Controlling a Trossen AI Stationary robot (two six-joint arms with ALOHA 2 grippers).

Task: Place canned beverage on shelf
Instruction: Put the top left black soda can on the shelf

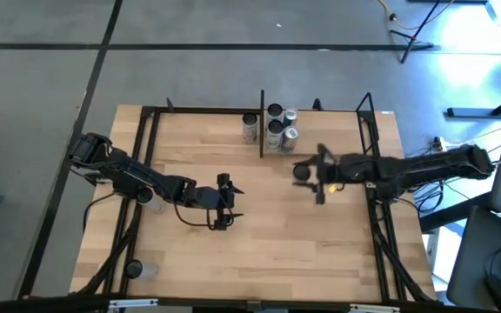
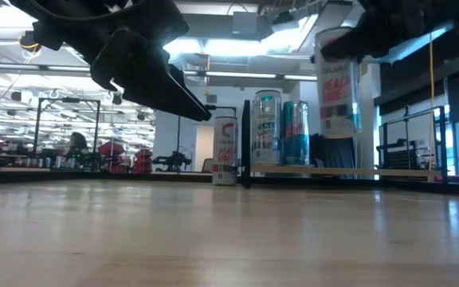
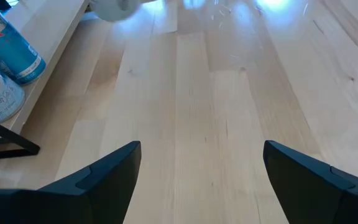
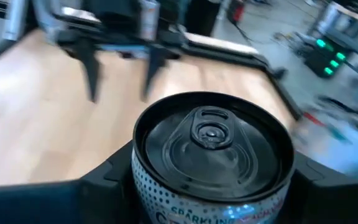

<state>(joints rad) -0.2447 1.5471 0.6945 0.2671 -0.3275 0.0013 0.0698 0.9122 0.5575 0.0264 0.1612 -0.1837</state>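
Note:
My right gripper [image 1: 307, 172] is shut on a white canned beverage [image 2: 337, 80] with a dark top [image 4: 213, 143]. The can is held up over the table, just in front of the shelf [image 1: 329, 130]. The shelf is a light board [image 2: 341, 170] between black uprights at the table's far edge. Several cans [image 1: 278, 126] stand on the shelf's left end. One more can [image 1: 250, 127] stands on the table left of the upright. My left gripper [image 1: 231, 204] is open and empty above the table's middle, and the left wrist view [image 3: 201, 180] shows only bare wood between its fingers. My right gripper pinches the can's side wall [image 4: 143, 186] between its two fingers [image 4: 101, 183], one on each side, just below the top rim. The fingers come level from the table's right. The can stands upright, top up, lifted clear of the table [image 2: 229, 231].
Black frame rails [image 1: 150, 156] run along the table's left and right sides [image 1: 374, 200]. A can [image 1: 137, 269] stands near the near left corner. Two shelf cans show in the left wrist view [image 3: 17, 53]. Open wood lies between the two grippers [image 1: 272, 235].

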